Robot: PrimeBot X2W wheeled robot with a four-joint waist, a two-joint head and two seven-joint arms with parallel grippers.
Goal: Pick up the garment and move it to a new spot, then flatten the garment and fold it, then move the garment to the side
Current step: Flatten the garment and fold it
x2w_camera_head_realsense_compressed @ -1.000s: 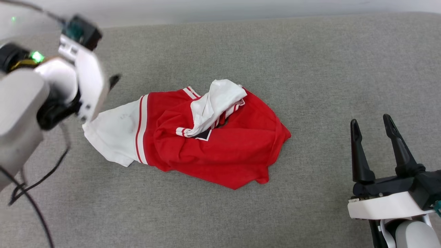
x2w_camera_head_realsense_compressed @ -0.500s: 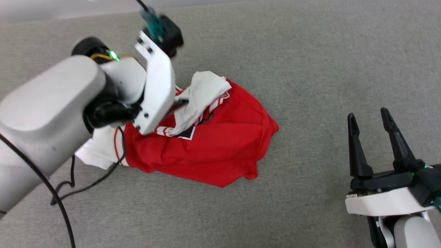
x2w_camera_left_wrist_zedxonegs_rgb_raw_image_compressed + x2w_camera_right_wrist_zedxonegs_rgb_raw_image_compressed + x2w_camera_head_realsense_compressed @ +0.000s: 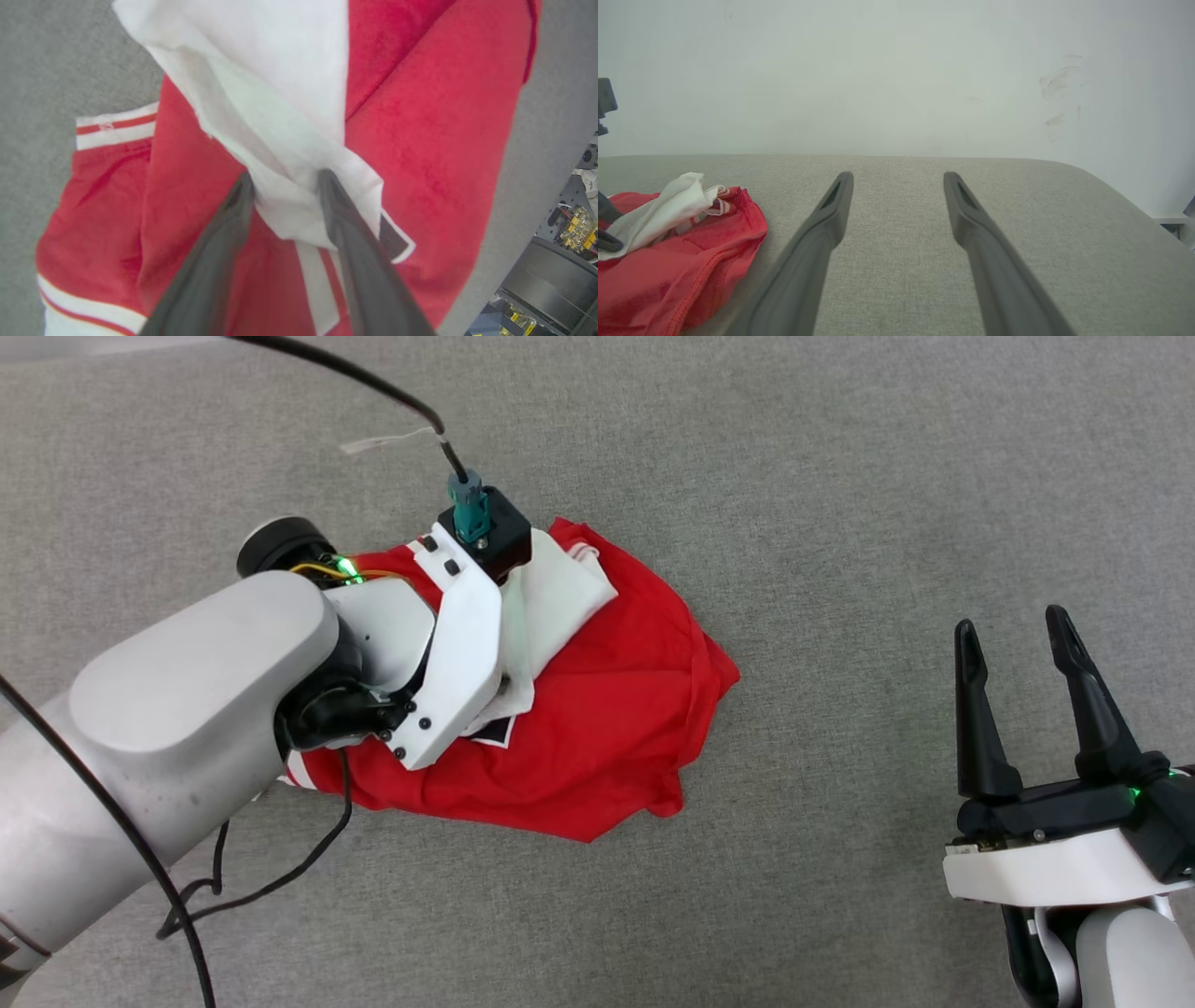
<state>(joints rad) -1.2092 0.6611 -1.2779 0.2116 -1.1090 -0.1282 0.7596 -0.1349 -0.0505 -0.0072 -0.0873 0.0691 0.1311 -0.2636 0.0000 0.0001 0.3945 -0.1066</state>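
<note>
The garment, red with white sleeves and striped trim, lies crumpled on the grey surface. My left arm's wrist hangs over its left half and hides the fingers in the head view. In the left wrist view my left gripper points down into the garment. Its fingers straddle a bunched white fold that touches both of them, and a gap remains between the jaws. My right gripper stands open and empty at the lower right, well clear of the cloth. Its fingers point over bare surface, with the garment to their left.
The grey fabric surface spreads all around the garment. A black cable runs from the left wrist toward the top left. A pale wall stands behind the surface, whose rounded edge falls away on the right.
My left arm swung in from the left and came down over the garment, its fingers now around the white fold and closer together. The head camera shifted. The right gripper kept its pose.
</note>
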